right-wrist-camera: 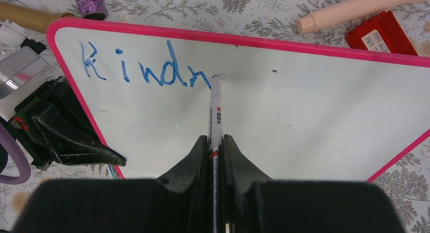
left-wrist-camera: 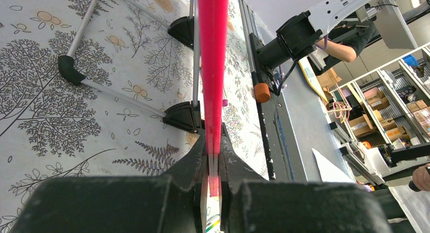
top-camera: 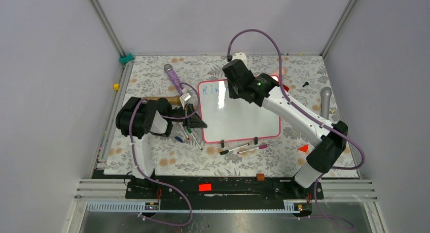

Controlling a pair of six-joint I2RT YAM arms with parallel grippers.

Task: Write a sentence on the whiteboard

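The whiteboard [top-camera: 243, 119], glossy white with a pink rim, stands propped up at a slant in the middle of the table. Blue letters "Kindn" [right-wrist-camera: 144, 70] run along its top left. My right gripper [right-wrist-camera: 215, 141] is shut on a white marker [right-wrist-camera: 216, 106], whose tip touches the board just after the last letter. From above, the right gripper [top-camera: 234, 88] hovers over the board's upper left part. My left gripper [left-wrist-camera: 213, 144] is shut on the board's pink rim [left-wrist-camera: 213, 65], at the left edge [top-camera: 200, 124]. Two black clip feet [left-wrist-camera: 183, 116] show along that rim.
Two loose markers [top-camera: 235, 150] [top-camera: 253, 148] lie in front of the board. More pens [top-camera: 188, 136] lie by the left gripper. A purple glitter microphone [top-camera: 174, 78], a grey one [top-camera: 325, 98], a peach cylinder [right-wrist-camera: 355, 9] and a red box [right-wrist-camera: 383, 35] surround the board.
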